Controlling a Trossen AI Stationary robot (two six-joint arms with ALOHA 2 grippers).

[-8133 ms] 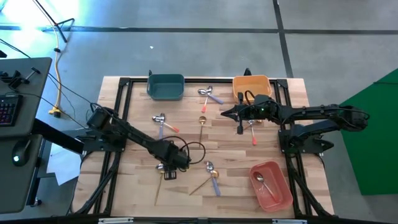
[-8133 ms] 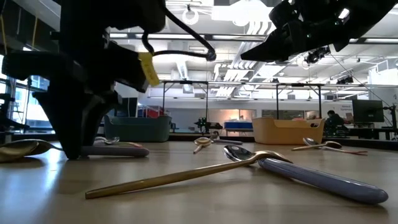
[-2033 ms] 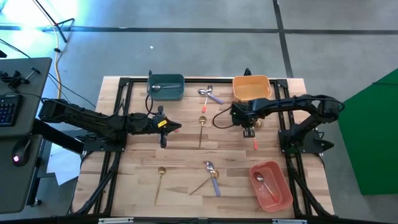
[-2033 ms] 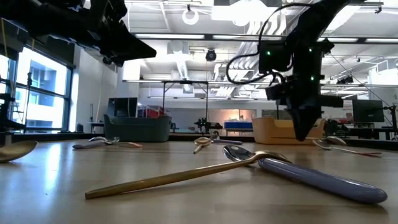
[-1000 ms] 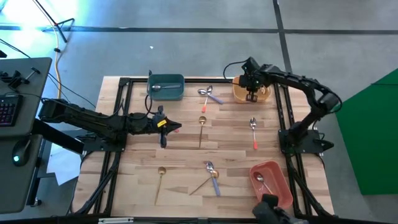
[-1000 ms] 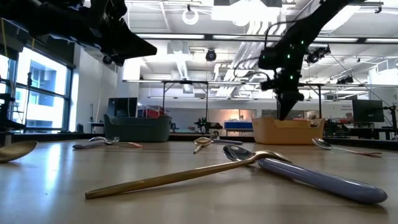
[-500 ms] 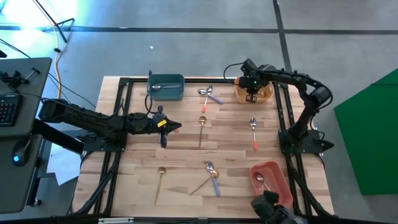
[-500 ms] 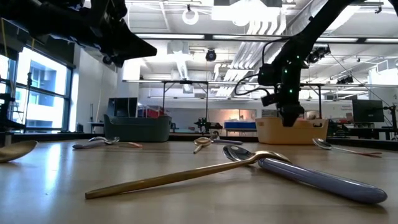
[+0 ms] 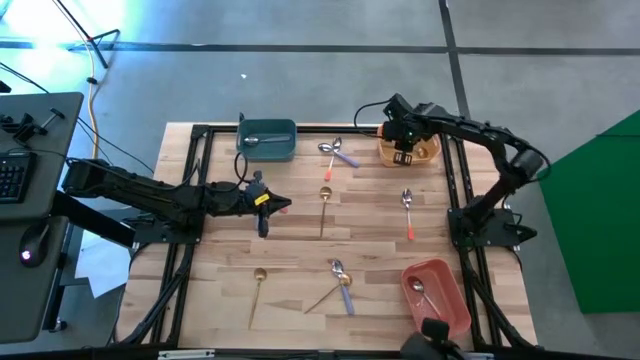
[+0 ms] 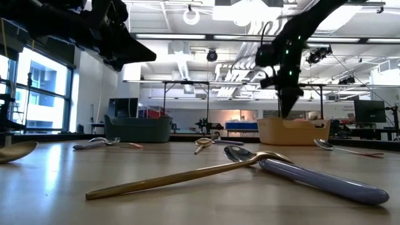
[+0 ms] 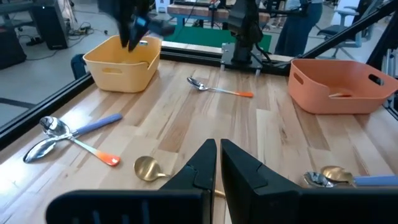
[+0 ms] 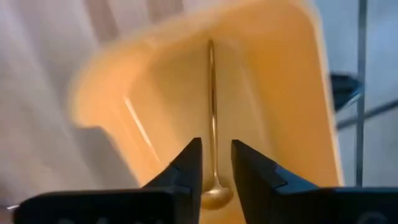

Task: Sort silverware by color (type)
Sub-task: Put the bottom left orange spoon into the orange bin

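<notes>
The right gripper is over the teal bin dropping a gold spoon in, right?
Not quite. The right gripper is over the orange bin, not the teal bin. The high view shows that, and the right wrist view shows the gold spoon already lying in that bin below its parted fingers.

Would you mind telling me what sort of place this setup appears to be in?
Probably a robotics lab in an open industrial hall: a wooden table with mounted arms, other framed workstations behind it, and exposed ceiling ducts.
</notes>
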